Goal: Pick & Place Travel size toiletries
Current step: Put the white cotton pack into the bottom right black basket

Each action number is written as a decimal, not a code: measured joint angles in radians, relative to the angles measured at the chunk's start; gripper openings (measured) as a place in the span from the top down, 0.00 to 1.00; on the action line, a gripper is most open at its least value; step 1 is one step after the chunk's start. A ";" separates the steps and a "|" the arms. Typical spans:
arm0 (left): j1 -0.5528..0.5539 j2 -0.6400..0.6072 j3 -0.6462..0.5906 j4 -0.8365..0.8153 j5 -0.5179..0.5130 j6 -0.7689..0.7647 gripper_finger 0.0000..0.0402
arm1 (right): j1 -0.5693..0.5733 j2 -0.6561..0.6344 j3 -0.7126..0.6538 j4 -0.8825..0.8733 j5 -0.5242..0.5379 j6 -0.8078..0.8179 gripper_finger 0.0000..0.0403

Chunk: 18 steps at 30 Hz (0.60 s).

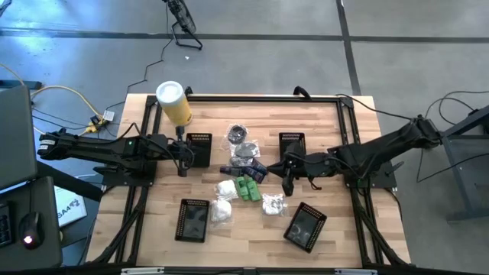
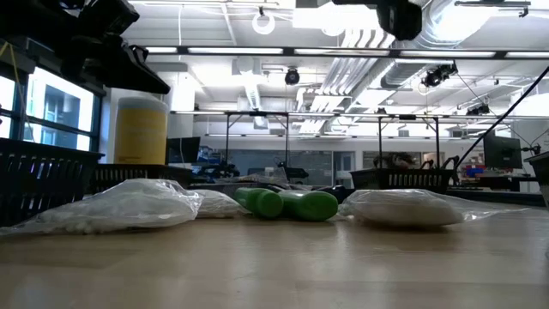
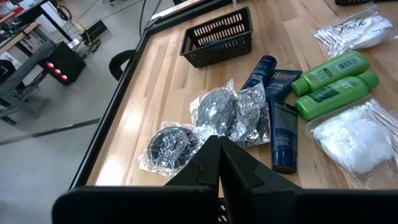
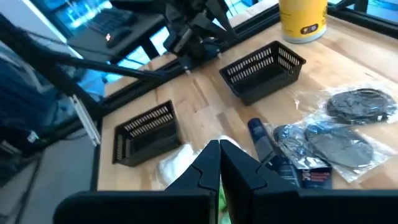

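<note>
Both sets of my jaws are pressed fully together and hold nothing. My left gripper [image 1: 182,172] hangs above the table at the left, just beside the far-left basket [image 1: 199,147] and near the yellow canister [image 1: 174,101]. My right gripper [image 1: 288,188] hangs right of centre, above the right edge of the toiletry pile.

The toiletries nearly all lie loose on the table [image 1: 153,229], with a dark blue item in the far-right basket. Two green bottles [image 1: 247,189] lie side by side at the centre. The dark blue tubes [image 1: 250,169] lie just beyond them, touching the silvery packets [image 1: 241,145], which extend toward the far edge. White packets [image 1: 224,189] [image 1: 273,203] lie left of the bottles, nearer the front [image 1: 221,210], and right of the bottles. Four black mesh baskets surround the pile: two far, two near, including the near-left basket [image 1: 192,220] and the near-right basket [image 1: 306,226].

Judgement: the task is at the start of a pick step; sorting has begun. The right gripper is nearest to an item, the white packet just below it.

Next move requirements:
1. Part the right jaws before descent.
2. Lower them astride the packet, clear of the adjacent bottles.
3. Close on the film firmly; the soft packet may deform or slip.
4. Carry it to a basket.
</note>
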 joint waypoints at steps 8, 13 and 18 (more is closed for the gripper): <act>0.000 0.000 0.000 -0.001 0.000 0.000 1.00 | 0.024 0.045 0.080 -0.176 0.016 0.007 0.99; 0.000 0.000 0.000 -0.007 0.000 0.000 1.00 | 0.026 0.113 0.080 -0.199 -0.009 0.089 0.99; 0.000 0.000 0.000 -0.007 0.000 0.000 1.00 | 0.030 0.197 0.081 -0.188 -0.058 0.123 0.99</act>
